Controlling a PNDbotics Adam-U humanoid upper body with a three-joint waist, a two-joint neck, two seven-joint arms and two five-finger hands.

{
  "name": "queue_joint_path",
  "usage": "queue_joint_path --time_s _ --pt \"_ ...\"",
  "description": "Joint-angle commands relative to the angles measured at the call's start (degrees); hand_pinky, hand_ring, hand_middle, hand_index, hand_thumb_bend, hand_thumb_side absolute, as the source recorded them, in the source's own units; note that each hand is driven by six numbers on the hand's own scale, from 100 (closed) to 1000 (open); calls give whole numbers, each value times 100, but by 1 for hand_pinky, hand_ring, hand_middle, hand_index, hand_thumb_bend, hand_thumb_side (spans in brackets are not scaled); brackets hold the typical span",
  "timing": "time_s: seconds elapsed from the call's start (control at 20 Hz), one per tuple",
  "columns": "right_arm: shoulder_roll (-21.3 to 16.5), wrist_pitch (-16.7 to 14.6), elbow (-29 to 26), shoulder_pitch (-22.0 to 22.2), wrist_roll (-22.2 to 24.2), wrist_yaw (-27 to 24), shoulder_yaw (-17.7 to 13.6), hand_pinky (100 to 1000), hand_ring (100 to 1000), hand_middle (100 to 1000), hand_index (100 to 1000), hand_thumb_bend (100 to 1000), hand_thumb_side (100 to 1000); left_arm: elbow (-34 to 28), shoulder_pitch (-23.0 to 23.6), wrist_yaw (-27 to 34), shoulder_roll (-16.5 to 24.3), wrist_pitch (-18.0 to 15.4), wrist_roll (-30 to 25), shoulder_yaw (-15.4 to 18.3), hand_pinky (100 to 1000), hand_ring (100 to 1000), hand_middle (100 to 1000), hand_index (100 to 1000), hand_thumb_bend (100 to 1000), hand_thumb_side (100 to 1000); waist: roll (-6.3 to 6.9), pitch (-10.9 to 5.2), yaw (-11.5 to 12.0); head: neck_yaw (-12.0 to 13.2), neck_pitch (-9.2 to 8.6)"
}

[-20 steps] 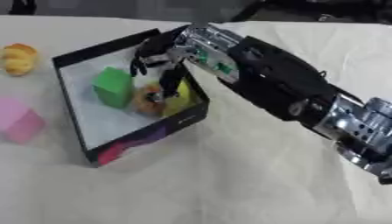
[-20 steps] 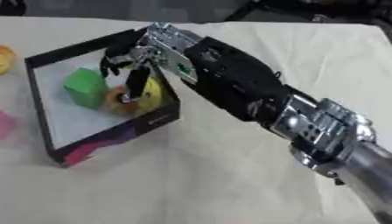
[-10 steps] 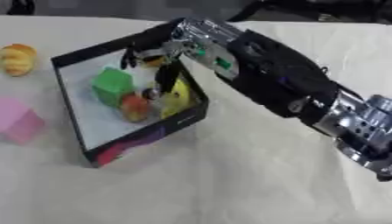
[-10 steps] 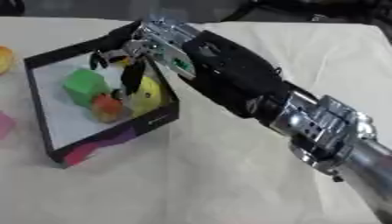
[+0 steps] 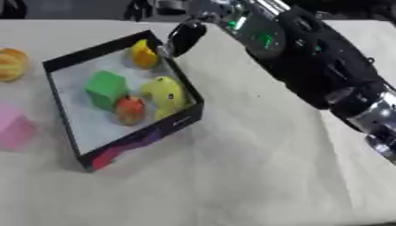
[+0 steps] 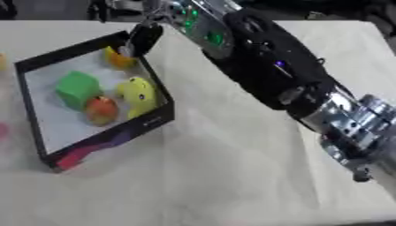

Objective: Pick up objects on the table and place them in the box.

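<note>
table: beige cloth, dark room behind | box: green cube, yellow and orange bits inside | my right hand: over box's far corner, fingers open, holding nothing I can see

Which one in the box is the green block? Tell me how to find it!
Look at the black box on the table's left side. Inside, toward its left wall, sits the green block, beside a small red-orange fruit and a yellow toy. It is the only green, square-edged thing there.

The black-walled box holds a green cube, yellow pieces and a red-orange fruit.
</note>
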Motion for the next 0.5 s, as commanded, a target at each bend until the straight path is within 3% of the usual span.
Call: queue_joint_path --time_s 0.05,0.1,0.5 --pt "-368 297 -565 199 -291 -312 -544 911 799 761 876 100 509 -72 -19 -27 87 -17 43 82 828 783 775 821 148 888 101 -159 -29 74 -56" --pt "-453 387 -713 345 -382 -402 -691 911 796 759 873 100 397 -74 -18 -27 86 -20 49 88 828 783 775 821 131 896 112 -156 -53 102 -60" --pt "-810 1135 -1592 1559 -1130 -1150 -1906 921 780 745 859 100 506 -84 0 -51 145 -39 75 110 828 784 776 821 124 893 186 -125 -168 445 -116"
